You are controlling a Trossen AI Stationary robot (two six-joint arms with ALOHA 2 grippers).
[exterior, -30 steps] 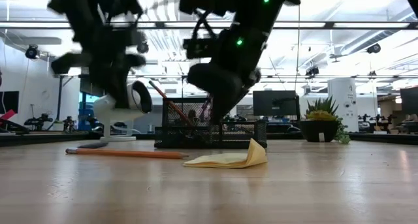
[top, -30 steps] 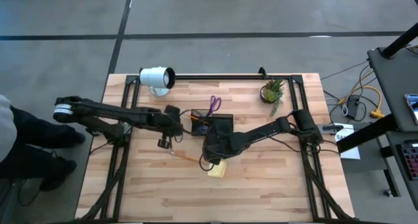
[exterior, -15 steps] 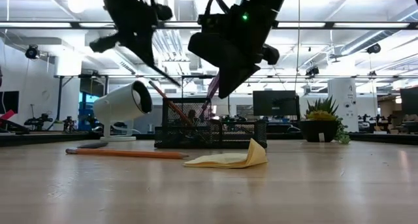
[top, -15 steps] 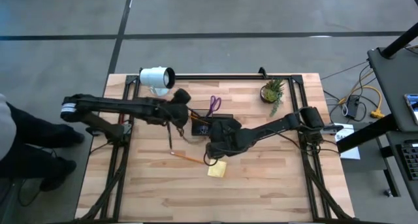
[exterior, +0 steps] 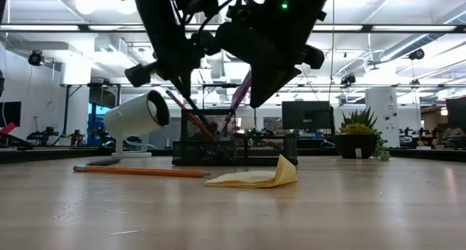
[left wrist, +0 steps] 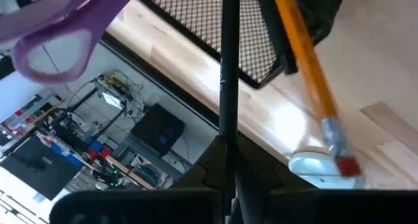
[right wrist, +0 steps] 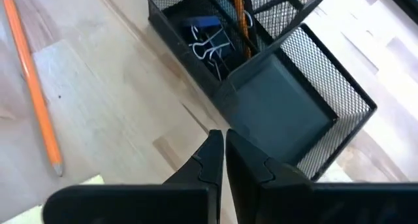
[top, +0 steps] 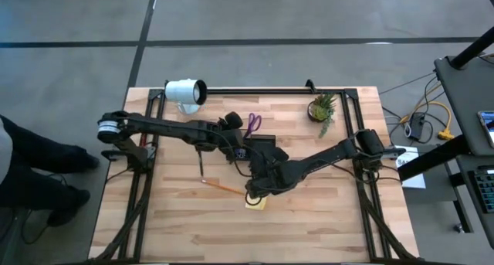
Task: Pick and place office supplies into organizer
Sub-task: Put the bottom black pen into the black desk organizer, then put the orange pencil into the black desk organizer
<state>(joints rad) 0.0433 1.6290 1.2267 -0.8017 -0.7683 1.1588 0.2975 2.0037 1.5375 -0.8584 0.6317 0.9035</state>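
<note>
The organizer [top: 255,147] is a black mesh tray at mid-table, and an orange pencil [left wrist: 307,87] and purple scissors [top: 253,124] stick up out of it. My left gripper [left wrist: 225,142] hangs just left of it, shut on a thin dark pen [left wrist: 222,67]. My right gripper [right wrist: 224,142] is shut with nothing in it, above the table near the yellow sticky-note pad [exterior: 255,177]. A second orange pencil [top: 220,186] and a dark pen [top: 201,163] lie flat on the wood. My left gripper pinches the dark pen between its two fingers at the pen's near end [left wrist: 224,129], which the fingers partly hide. The pen runs on forward in line with the fingers, slanting down over the organizer's mesh wall. It is lifted clear of the table.
A white cylindrical lamp [top: 185,91] lies at the far left and a small potted plant [top: 322,108] at the far right, with a black rail [top: 255,90] between them. Binder clips [right wrist: 209,48] lie in the organizer's low compartment. Bare wood spreads toward the near edge.
My left gripper has risen from the table left of the pencil. It has swung toward the far edge and the right, up to the organizer, rolling its wrist with the dark pen. My right gripper has lifted a little above the sticky-note pad.
</note>
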